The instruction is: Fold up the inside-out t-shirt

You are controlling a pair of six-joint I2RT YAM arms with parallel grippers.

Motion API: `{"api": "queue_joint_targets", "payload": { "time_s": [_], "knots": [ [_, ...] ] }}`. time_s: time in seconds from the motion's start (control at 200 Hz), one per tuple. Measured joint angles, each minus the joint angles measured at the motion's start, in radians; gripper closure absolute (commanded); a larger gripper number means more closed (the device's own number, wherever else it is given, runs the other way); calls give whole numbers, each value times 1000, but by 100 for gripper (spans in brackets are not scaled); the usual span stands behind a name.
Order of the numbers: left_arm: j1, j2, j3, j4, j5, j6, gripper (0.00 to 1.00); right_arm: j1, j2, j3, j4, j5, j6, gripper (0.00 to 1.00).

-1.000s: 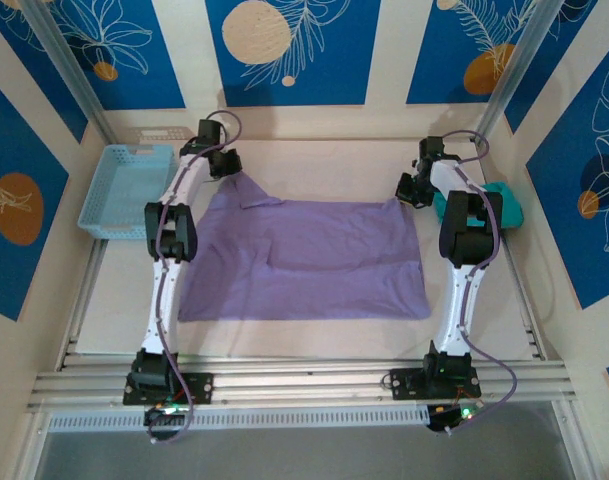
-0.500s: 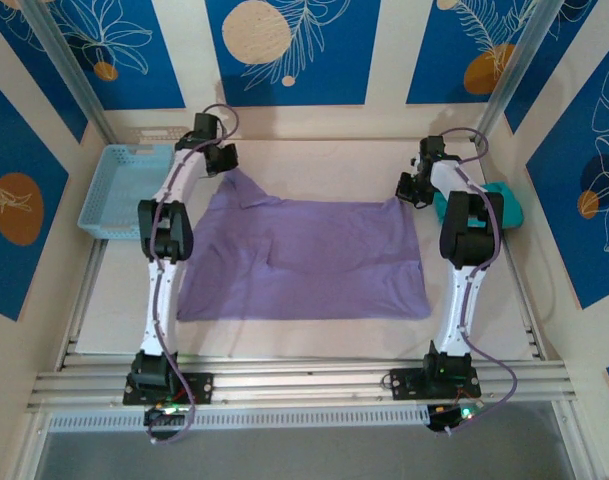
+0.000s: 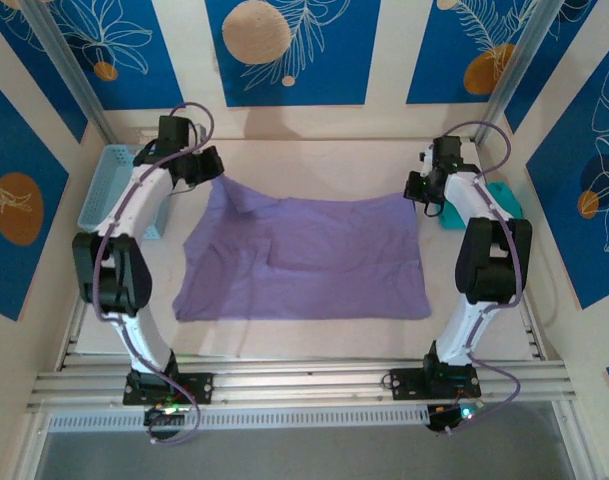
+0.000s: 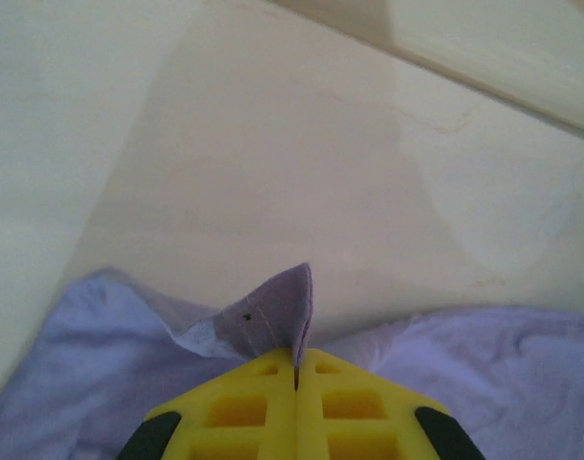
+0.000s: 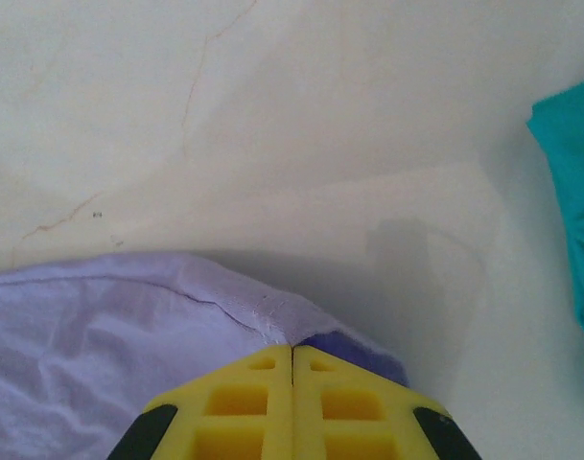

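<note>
Pale surface [image 3: 314, 335] carries lavender t-shirt [image 3: 304, 260] mid-frame; left tool [image 4: 294, 358] clenched on its upper-left corner, right tool [image 5: 292, 352] clenched on its upper-right corner

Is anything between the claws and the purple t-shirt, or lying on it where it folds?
Nothing visible. The left claw and right claw pinch far corners of the lavender fabric t-shirt; the light blue plastic basket and teal cloth lie beside it.
</note>
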Motion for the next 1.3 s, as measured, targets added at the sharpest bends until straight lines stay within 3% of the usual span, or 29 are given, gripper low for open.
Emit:
{"api": "queue_joint_targets", "payload": {
  "time_s": [0.21,0.375,0.895,0.955,1.045,1.18,1.23,1.3],
  "knots": [
    [60,-253,-287,10,40,-38,100,-27,-97,-123,-13,30,21,100],
    [140,-404,-407,-10,83,-53,100,-66,-205,-245,-19,33,54,100],
    [158,-620,-628,-179,128,-2,100,-69,-409,-515,-29,48,141,100],
    [158,-637,-671,-190,129,6,100,-68,-427,-562,-27,51,156,95],
    [158,-662,-735,-200,136,12,100,-68,-478,-630,-20,56,183,71],
    [158,-674,-798,-203,159,11,100,-35,-634,-705,-1,85,209,50],
    [158,-674,-805,-202,168,11,100,22,-719,-722,18,97,207,42],
    [158,-673,-805,-196,180,11,100,156,-810,-729,66,108,183,39]
  ]
}}
